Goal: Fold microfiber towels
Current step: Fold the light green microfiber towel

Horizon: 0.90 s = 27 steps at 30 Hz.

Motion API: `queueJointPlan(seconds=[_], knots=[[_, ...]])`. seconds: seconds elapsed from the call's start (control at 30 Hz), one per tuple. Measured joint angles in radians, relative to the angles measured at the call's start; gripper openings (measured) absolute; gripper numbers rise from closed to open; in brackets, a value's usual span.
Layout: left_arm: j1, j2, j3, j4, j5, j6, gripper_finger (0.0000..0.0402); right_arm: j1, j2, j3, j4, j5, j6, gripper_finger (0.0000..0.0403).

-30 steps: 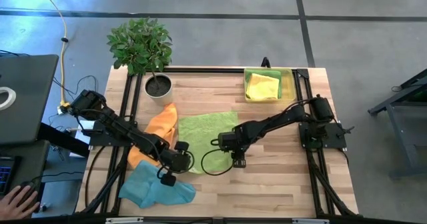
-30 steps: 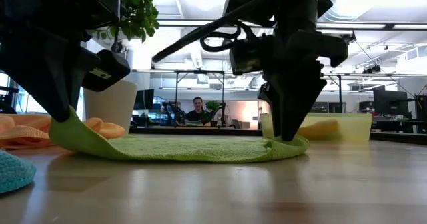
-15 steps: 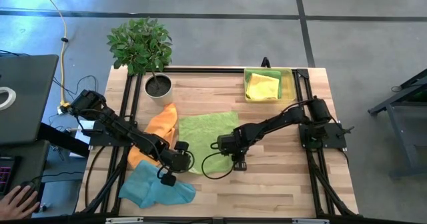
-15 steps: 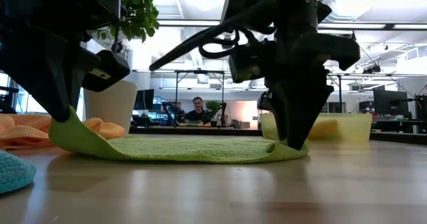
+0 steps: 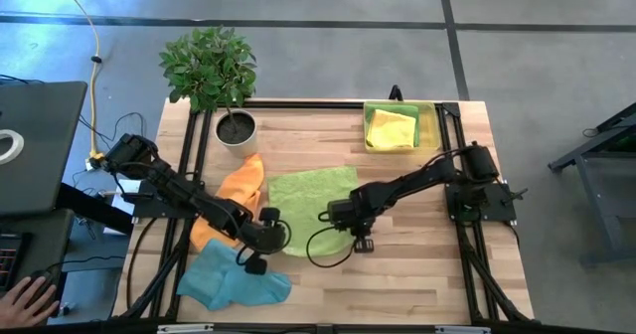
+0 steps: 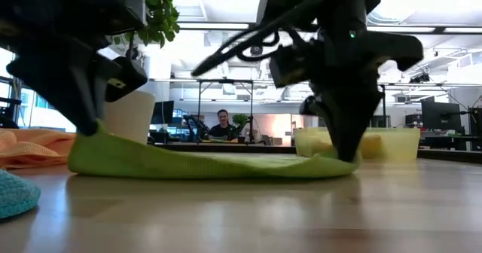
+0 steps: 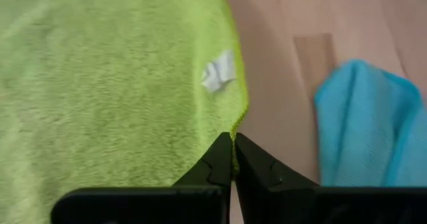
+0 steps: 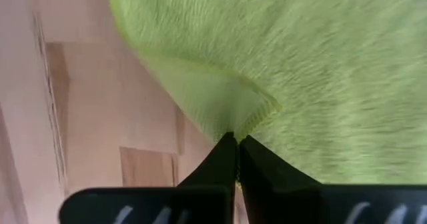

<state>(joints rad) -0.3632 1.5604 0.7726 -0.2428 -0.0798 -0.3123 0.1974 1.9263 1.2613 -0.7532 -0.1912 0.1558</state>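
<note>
A lime green towel [image 5: 311,200] lies spread at the table's middle, a white tag [image 7: 218,71] near its near left corner. My left gripper [image 5: 266,239] is shut on that near left corner. My right gripper [image 5: 358,239] is shut on the near right corner. In the low view the towel [image 6: 211,165] stretches between my left gripper [image 6: 94,129] and my right gripper [image 6: 348,153]. An orange towel [image 5: 238,190] and a light blue towel [image 5: 229,279] lie crumpled at the left. My left gripper pinches the green towel's near left corner [image 7: 235,127] between its two fingers, coming steeply from above. The corner [image 6: 90,144] is raised a little off the wood, and the towel slopes down from it onto the table. My right gripper pinches the near right corner [image 8: 235,121] between its two fingers, pointing steeply down. The corner is turned over on itself there, so a fold sits in the hold. This corner [image 6: 343,161] stays low, close to the table top.
A translucent yellow tray [image 5: 434,125] at the far right holds a folded yellow towel [image 5: 391,128] on a green one. A potted plant [image 5: 214,76] stands at the far left. Bare wood lies near and to the right of the green towel. A person sits in the room behind.
My right gripper has shut on the green towel's near right corner and tipped slightly toward the table's right edge. The towel's near edge is now held at both ends by the two grippers; its left corner is raised about as much as before.
</note>
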Motion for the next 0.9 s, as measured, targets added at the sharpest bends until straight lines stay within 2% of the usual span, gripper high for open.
queueJointPlan(seconds=[0.13, 0.23, 0.47, 0.67, 0.77, 0.9], knots=[[0.022, 0.0, 0.009, -0.007, -0.038, -0.019, 0.0001, 0.0, -0.053, 0.0, -0.003, 0.096, 0.001, 0.0001], [0.039, 0.0, 0.027, -0.07, -0.079, -0.028, 0.0001, -0.001, -0.092, 0.0, -0.019, 0.179, 0.028, 0.0001], [0.089, 0.0, 0.039, -0.241, -0.276, -0.105, 0.0001, -0.012, -0.098, 0.0, -0.033, 0.418, 0.143, 0.0001], [0.153, 0.0, 0.039, -0.262, -0.419, -0.107, 0.0001, -0.054, -0.087, 0.0, -0.037, 0.608, 0.185, 0.0001], [0.191, 0.0, 0.039, -0.267, -0.465, -0.07, 0.0001, -0.086, -0.087, 0.0, -0.039, 0.659, 0.188, 0.0001], [0.242, 0.0, 0.039, -0.27, -0.488, -0.044, 0.0001, -0.136, -0.087, 0.0, -0.035, 0.647, 0.216, 0.0]])
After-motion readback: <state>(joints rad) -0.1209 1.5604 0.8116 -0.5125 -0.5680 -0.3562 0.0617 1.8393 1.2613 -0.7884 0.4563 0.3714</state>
